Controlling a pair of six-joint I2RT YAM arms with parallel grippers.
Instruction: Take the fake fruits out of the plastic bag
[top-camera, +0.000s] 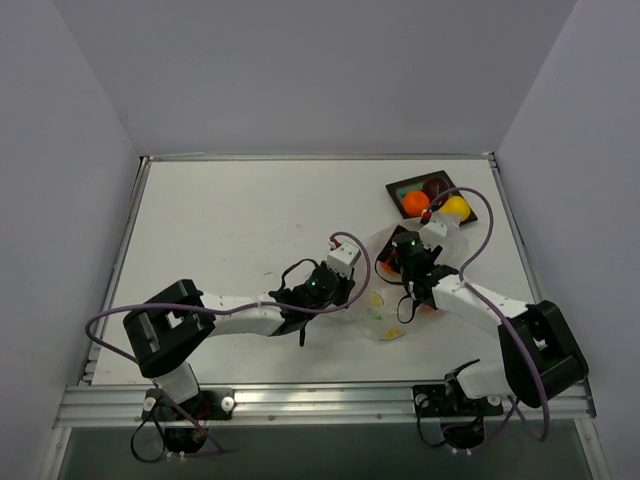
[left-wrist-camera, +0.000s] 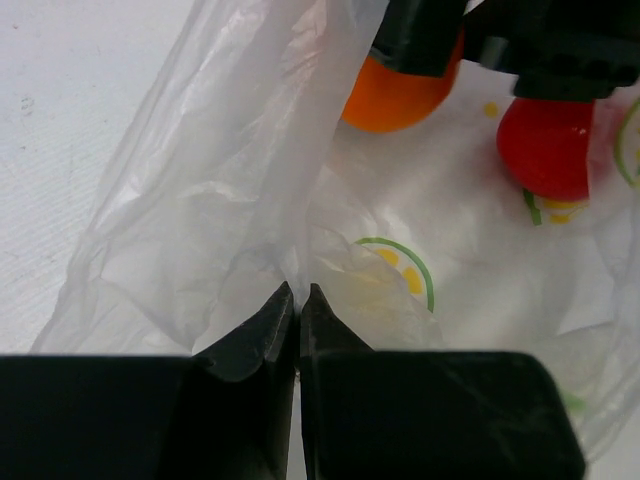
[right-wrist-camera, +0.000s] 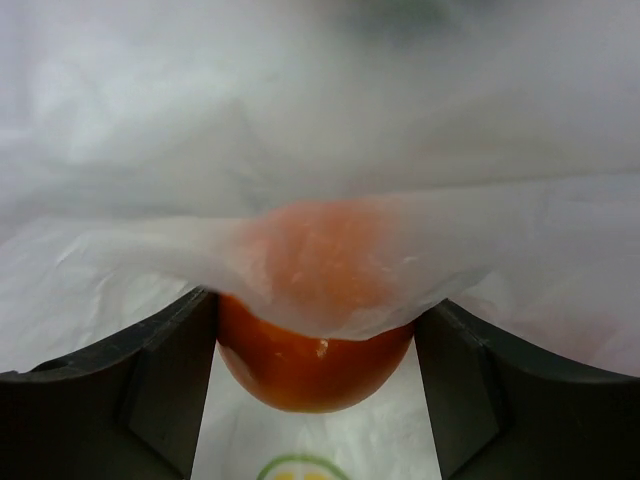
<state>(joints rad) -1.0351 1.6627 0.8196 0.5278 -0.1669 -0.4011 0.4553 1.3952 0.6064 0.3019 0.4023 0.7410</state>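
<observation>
Inspector: Step in hand?
Assessor: Extraction. Left claw (left-wrist-camera: 297, 300) clamps a fold of the clear crinkly citrus-printed plastic bag (left-wrist-camera: 200, 200); right claw (right-wrist-camera: 315, 330), inside it, grips a glossy orange plastic ball (right-wrist-camera: 310, 365). Next, I judge: lift it out.

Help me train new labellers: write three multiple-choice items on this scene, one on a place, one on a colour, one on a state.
1. Where is the yellow pear? A) beside the left arm's base B) on the tray C) at the near edge
2. What colour is the ball between the right gripper jaws? A) green B) orange C) blue
3. How do the left gripper jaws stand? A) wide open B) shut on a fruit C) shut on the plastic bag

Answers: B, the top view shows the pear lying on the tray; B, the right wrist view shows it orange under bag film; C, the left wrist view shows them pinching a fold.
</observation>
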